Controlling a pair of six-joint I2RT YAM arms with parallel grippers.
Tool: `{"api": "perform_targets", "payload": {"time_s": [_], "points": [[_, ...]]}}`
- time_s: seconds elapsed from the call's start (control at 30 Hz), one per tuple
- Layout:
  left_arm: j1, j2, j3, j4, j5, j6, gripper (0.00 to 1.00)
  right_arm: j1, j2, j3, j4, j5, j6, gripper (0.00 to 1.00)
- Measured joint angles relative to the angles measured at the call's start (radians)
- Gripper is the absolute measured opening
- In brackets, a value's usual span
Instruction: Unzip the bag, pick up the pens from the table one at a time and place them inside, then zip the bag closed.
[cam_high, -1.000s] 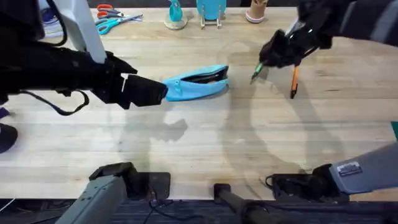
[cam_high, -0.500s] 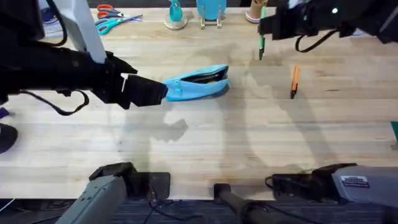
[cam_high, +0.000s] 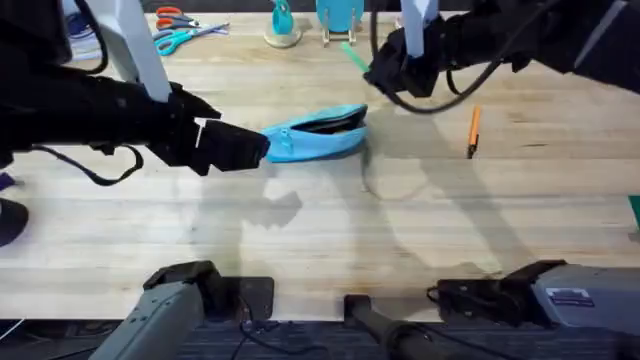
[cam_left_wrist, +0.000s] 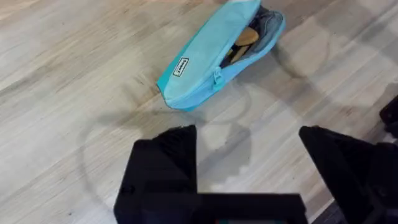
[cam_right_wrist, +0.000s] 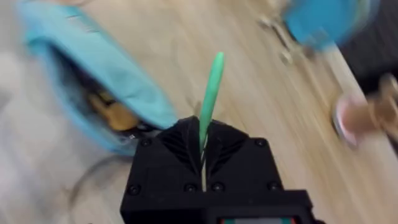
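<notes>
The bag (cam_high: 318, 133) lies on the tabletop (cam_high: 320, 230) near its middle. The left hand (cam_high: 262, 146) sits just at its nine o'clock end. The right hand (cam_high: 375, 72) hangs at the bag's one o'clock, gripping one pen (cam_high: 352, 55). The other pen (cam_high: 473, 131) lies at the bag's three o'clock, well apart.

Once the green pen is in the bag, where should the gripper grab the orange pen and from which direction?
Probably at mid-shaft, coming straight down. The orange pen lies flat on the table, apart from the bag and with bare wood on both long sides, so fingers set across its thin barrel can close freely. Its ends taper and give less to hold. The right gripper is shut on the green pen.
</notes>
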Motion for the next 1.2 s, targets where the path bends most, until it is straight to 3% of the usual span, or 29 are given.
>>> {"api": "perform_targets", "payload": {"time_s": [0.43,0.93,1.2], "points": [[0.000,0.000,0.000,0.000,0.000,0.000,0.995,0.000,0.000,0.000,-0.105,-0.355,-0.372,0.032],[0.000,0.000,0.000,0.000,0.000,0.000,0.995,0.000,0.084,0.000,-0.106,-0.438,-0.735,0.031],[0.000,0.000,0.000,0.000,0.000,0.000,0.995,0.000,0.091,0.000,-0.104,-0.464,-0.831,0.032]]}}
